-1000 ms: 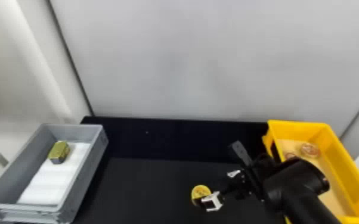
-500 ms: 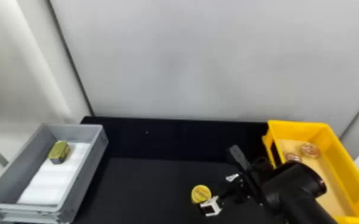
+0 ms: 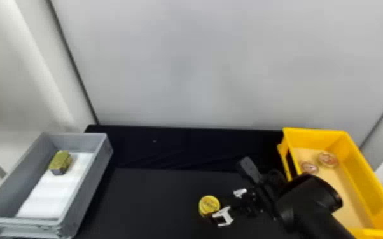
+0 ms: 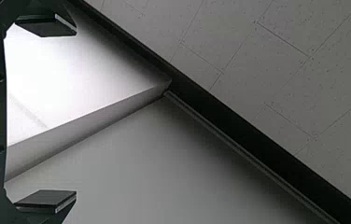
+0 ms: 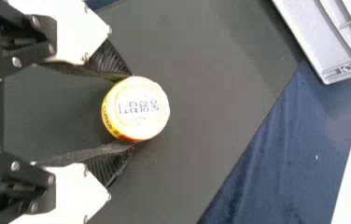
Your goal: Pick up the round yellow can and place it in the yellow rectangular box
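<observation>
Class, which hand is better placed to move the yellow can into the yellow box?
Probably the right hand: it has the can between its fingertips, and the yellow box stands on that side. The left hand is open and empty.

Round yellow can point(image 5: 138, 109) gripped in right end effector point(image 3: 215, 208).

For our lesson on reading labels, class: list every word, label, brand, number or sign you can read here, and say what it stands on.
Round yellow can, end face: rows of dark characters, too blurred to quote.
Same can, side: small lettering, too small to read.
One round item and another in the yellow rectangular box: marks too small to read.
</observation>
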